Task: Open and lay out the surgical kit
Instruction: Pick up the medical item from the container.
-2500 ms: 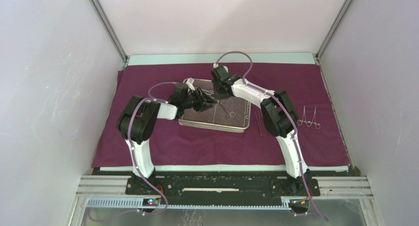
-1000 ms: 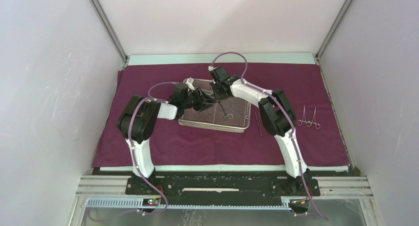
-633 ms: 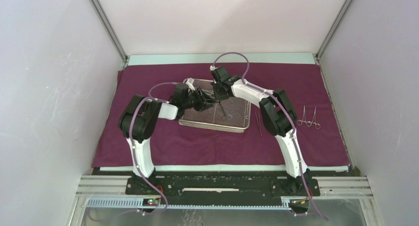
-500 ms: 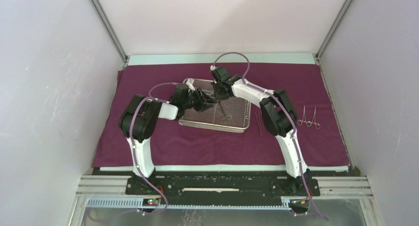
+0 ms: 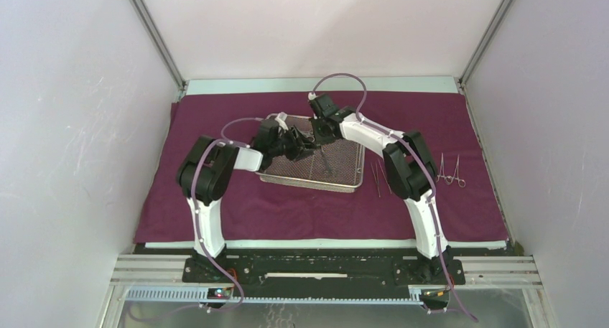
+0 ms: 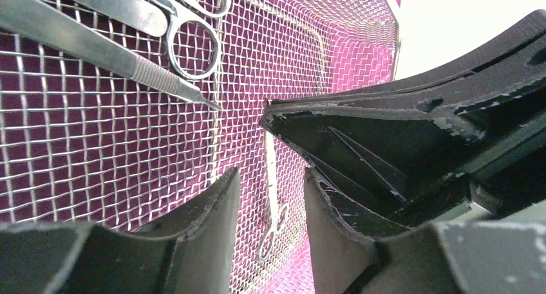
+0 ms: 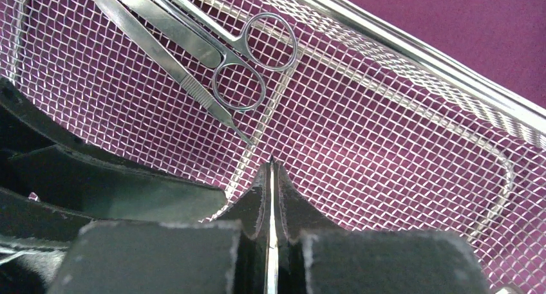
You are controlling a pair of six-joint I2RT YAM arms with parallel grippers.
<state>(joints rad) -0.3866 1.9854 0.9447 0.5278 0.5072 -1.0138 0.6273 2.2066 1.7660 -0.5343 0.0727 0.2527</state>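
The maroon cloth wrap [image 5: 237, 199] lies spread flat with the silver mesh tray [image 5: 345, 177] on its middle. My right gripper [image 5: 321, 133] [image 7: 272, 172] is shut on a thin ring-handled steel instrument [image 7: 273, 242]. The instrument hangs down over the tray [image 5: 324, 159], ring handles lowest [image 6: 273, 226]. My left gripper [image 5: 298, 145] [image 6: 270, 204] is open, with its jaws on either side of the hanging instrument and not touching it. Scissors [image 7: 248, 69] [image 6: 193, 43] and tweezers [image 7: 161, 30] [image 6: 109, 49] lie in the tray [image 7: 412, 69].
Two ring-handled forceps [image 5: 451, 171] lie on the cloth at the right. Thin tweezers [image 5: 377, 179] lie just right of the tray. My right gripper's black fingers [image 6: 399, 127] fill the upper right of the left wrist view. White enclosure walls stand close on all sides.
My right gripper has lifted the ring-handled instrument off the tray floor and moved slightly back and right. My left arm has shifted slightly right toward it.
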